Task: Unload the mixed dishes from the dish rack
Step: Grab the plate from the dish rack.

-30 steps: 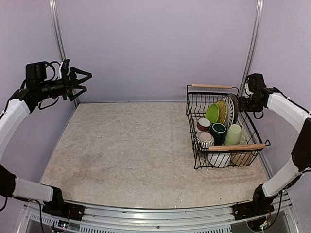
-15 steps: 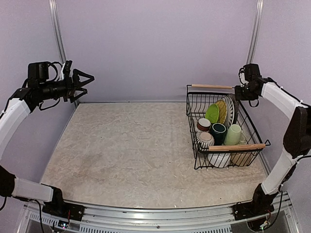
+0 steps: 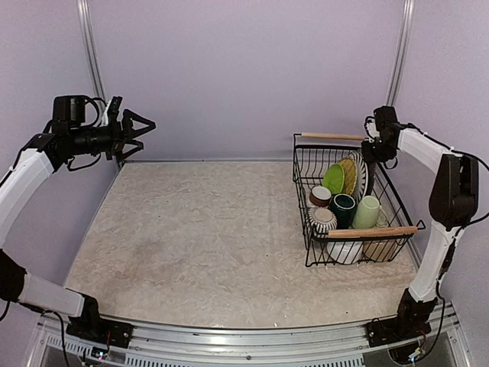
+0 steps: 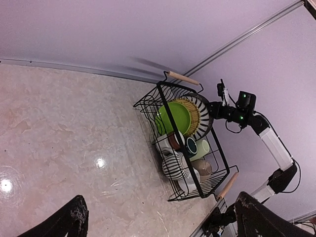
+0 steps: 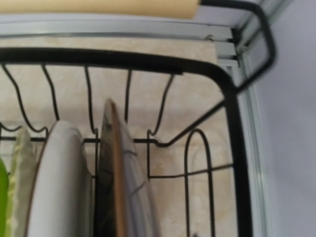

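Note:
The dish rack stands at the right of the table. At its back, upright, are a lime-green plate, a yellowish plate, a striped plate and a dark patterned plate. In front lie a brown-white mug, a dark teal mug, a pale green mug, a striped cup and white bowls. My right gripper hangs just above the rack's back right corner; its fingers do not show. Its wrist view shows the dark plate's edge close below. My left gripper is open, high at the far left.
The rack's back wooden handle lies just left of my right gripper. The back wall and a metal post stand close behind it. Bare beige tabletop spreads left of the rack. The left wrist view shows the whole rack from afar.
My right gripper has moved left and toward the back, from beside the rack's right wall to above its back right corner. My left gripper has drifted slightly right.

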Controlling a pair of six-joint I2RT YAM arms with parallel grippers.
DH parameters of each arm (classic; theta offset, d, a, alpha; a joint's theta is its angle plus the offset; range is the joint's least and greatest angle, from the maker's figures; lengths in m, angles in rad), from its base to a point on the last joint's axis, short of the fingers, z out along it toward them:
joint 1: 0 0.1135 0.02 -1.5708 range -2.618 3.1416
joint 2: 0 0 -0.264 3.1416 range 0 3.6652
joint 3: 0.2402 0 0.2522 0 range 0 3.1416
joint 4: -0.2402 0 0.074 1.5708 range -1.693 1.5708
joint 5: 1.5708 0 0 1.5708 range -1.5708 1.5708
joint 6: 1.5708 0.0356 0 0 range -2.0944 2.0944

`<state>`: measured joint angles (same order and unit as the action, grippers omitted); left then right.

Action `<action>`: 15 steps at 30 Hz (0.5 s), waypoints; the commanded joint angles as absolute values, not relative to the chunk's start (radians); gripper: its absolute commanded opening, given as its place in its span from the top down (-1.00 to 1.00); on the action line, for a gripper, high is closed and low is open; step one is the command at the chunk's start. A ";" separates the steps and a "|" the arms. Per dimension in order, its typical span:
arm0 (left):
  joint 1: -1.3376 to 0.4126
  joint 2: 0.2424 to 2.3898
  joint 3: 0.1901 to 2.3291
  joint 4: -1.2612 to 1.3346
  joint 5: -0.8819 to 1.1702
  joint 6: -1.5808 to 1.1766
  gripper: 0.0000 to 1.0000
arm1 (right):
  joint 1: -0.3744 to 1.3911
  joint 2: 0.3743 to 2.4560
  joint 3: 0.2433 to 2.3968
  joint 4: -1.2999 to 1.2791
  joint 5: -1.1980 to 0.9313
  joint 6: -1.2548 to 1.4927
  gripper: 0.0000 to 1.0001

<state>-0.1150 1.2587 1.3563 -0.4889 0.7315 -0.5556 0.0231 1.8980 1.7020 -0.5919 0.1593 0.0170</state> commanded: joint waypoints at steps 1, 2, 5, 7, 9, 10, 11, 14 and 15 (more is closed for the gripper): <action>-0.134 1.302 1.386 -0.515 0.758 -0.556 -0.98 | 0.009 1.946 1.779 -0.625 0.066 -0.003 0.54; -0.133 1.302 1.385 -0.516 0.753 -0.554 -0.98 | 0.009 1.959 1.790 -0.629 0.043 0.019 0.59; -0.132 1.295 1.382 -0.511 0.751 -0.549 -0.98 | 0.009 1.993 1.811 -0.655 0.025 0.029 0.78; -0.132 1.296 1.383 -0.512 0.753 -0.552 -0.98 | 0.009 2.001 1.811 -0.671 0.083 0.019 0.88; -0.130 1.299 1.384 -0.506 0.770 -0.560 -0.98 | 0.009 1.993 1.800 -0.673 0.114 0.010 0.96; -0.130 1.299 1.382 -0.498 0.783 -0.566 -0.98 | 0.009 1.985 1.786 -0.666 0.120 0.010 1.00; -0.128 1.302 1.379 -0.488 0.793 -0.571 -0.98 | 0.009 1.976 1.770 -0.657 0.119 -0.014 1.00; -0.122 1.307 1.378 -0.488 0.799 -0.578 -0.98 | 0.009 1.967 1.757 -0.653 0.131 -0.039 1.00; -0.118 1.306 1.377 -0.485 0.799 -0.579 -0.98 | 0.009 1.965 1.764 -0.656 0.140 -0.040 1.00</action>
<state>-0.1257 1.3064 1.3632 -0.5022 0.7704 -0.5690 0.0082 1.9644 1.7901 -0.6178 0.1410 -0.0341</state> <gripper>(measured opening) 0.990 0.053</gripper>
